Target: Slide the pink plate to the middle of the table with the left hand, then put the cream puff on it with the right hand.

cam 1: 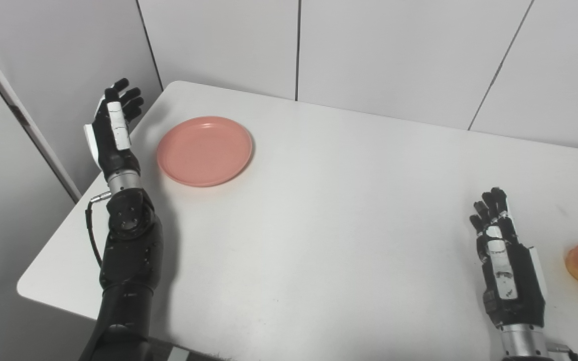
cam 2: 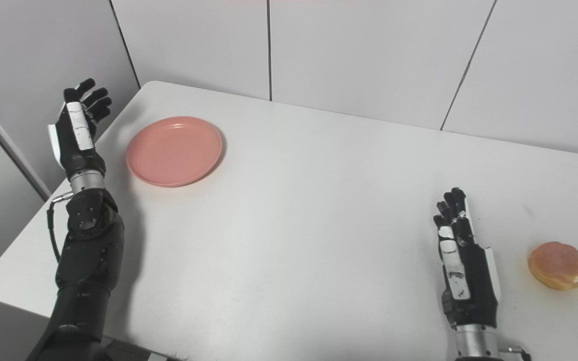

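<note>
A round pink plate (cam 1: 204,149) lies flat near the far left corner of the white table (cam 1: 329,210). My left hand (cam 1: 113,128) is raised beside the table's left edge, just left of the plate, open with fingers pointing up and touching nothing. The cream puff (cam 2: 558,265), golden with a pinkish top, sits near the right edge. To the left of it my right hand (cam 2: 462,263) rests low over the table, open and empty, a hand's width away from the puff.
Grey panel walls (cam 1: 379,50) close off the back and left sides of the table. The rounded near-left corner of the table (cam 1: 30,288) lies to the left of my left forearm. Bare white tabletop spans between plate and puff.
</note>
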Available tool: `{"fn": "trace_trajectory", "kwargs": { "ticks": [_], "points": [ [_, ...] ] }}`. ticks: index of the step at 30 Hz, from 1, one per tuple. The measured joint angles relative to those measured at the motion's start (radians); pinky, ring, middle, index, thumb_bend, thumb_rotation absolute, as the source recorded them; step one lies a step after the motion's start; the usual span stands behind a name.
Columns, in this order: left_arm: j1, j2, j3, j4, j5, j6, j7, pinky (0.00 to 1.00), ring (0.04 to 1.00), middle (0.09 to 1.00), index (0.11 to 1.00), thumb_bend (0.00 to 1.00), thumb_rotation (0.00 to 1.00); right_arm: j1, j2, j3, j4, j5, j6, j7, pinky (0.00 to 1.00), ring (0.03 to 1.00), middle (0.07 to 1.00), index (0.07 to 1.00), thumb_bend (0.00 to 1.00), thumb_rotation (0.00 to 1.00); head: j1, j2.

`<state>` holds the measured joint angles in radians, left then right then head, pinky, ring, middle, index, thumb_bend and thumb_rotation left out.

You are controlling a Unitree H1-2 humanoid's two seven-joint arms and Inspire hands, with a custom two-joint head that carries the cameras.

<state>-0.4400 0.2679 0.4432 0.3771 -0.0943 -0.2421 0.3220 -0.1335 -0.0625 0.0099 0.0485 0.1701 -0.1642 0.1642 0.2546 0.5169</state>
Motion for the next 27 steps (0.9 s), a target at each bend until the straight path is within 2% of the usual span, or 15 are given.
{"fn": "trace_trajectory", "kwargs": {
  "ticks": [5, 8, 13, 15, 17, 20, 27],
  "points": [
    [-0.005, 0.001, -0.001, 0.07, 0.0, -0.024, 0.014, 0.73, 0.705, 0.695, 0.7, 0.96, 1.0, 0.0, 0.0, -0.001, 0.0, 0.007, 0.0, 0.0, 1.0, 1.0, 1.0, 1.0, 0.65, 0.8, 0.0, -0.002],
    [-0.011, 0.001, -0.007, 0.126, 0.0, -0.038, 0.015, 0.78, 0.736, 0.72, 0.726, 0.95, 1.0, -0.004, 0.0, 0.0, 0.005, 0.007, 0.0, 0.0, 1.0, 1.0, 1.0, 1.0, 0.66, 0.82, 0.002, -0.003],
    [-0.016, 0.011, -0.019, 0.181, -0.022, -0.037, -0.011, 0.79, 0.759, 0.751, 0.767, 0.93, 1.0, -0.007, -0.004, 0.001, 0.007, 0.007, 0.0, 0.0, 1.0, 1.0, 1.0, 1.0, 0.64, 0.8, 0.002, 0.0],
    [-0.016, 0.013, -0.03, 0.183, -0.023, -0.026, -0.019, 0.85, 0.796, 0.784, 0.8, 0.93, 1.0, -0.005, -0.004, 0.0, 0.004, 0.008, 0.0, 0.0, 1.0, 1.0, 1.0, 1.0, 0.64, 0.8, 0.002, 0.0],
    [-0.016, 0.019, -0.041, 0.189, -0.035, -0.016, -0.037, 0.95, 0.829, 0.807, 0.819, 0.91, 1.0, -0.005, -0.004, -0.001, 0.002, 0.011, 0.002, 0.0, 1.0, 1.0, 1.0, 1.0, 0.63, 0.8, 0.003, 0.002],
    [-0.02, 0.024, -0.054, 0.207, -0.042, -0.012, -0.062, 0.99, 0.835, 0.802, 0.819, 0.89, 1.0, -0.005, -0.004, 0.0, 0.002, 0.014, 0.002, 0.0, 1.0, 1.0, 1.0, 1.0, 0.63, 0.8, 0.003, 0.005],
    [-0.045, 0.037, -0.084, 0.255, -0.045, -0.012, -0.101, 0.98, 0.882, 0.86, 0.859, 0.87, 1.0, -0.002, -0.009, 0.001, -0.002, 0.014, 0.01, 0.0, 1.0, 1.0, 1.0, 1.0, 0.65, 0.78, 0.003, 0.005]
  ]
}}
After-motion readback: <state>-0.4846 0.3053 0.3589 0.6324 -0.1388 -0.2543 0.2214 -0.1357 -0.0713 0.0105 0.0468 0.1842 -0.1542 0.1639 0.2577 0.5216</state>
